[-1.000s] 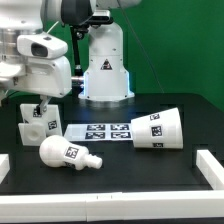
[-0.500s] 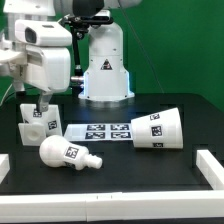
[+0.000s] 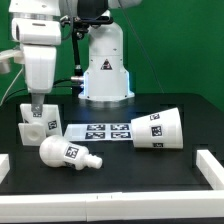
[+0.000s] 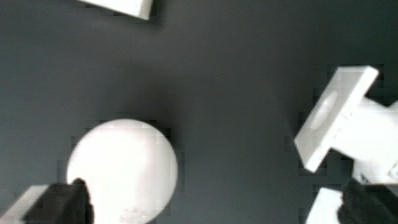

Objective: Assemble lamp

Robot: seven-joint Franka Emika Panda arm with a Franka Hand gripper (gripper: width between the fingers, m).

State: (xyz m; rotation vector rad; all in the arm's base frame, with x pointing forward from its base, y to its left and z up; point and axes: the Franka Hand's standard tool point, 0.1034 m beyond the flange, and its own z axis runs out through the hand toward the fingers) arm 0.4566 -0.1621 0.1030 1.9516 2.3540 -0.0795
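— Lamp: how far along?
— 0 of 3 parts joined, I'd judge. In the exterior view, the base (image 3: 38,124) sits at 9 o'clock from the marker board (image 3: 100,131), the bulb (image 3: 66,153) lies at 7 o'clock, and the shade (image 3: 155,130) lies on its side at 3 o'clock.
— And the gripper (image 3: 36,103)?
— Spread wide, empty, hovering just above the base. All joining is left: bulb into base, then shade.

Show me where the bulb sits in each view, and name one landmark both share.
Exterior view: bulb lies on its side at the exterior view's left, nearer the camera than the base.
Wrist view: bulb is the white oval, apart from the base.
Shared landmark: the base.
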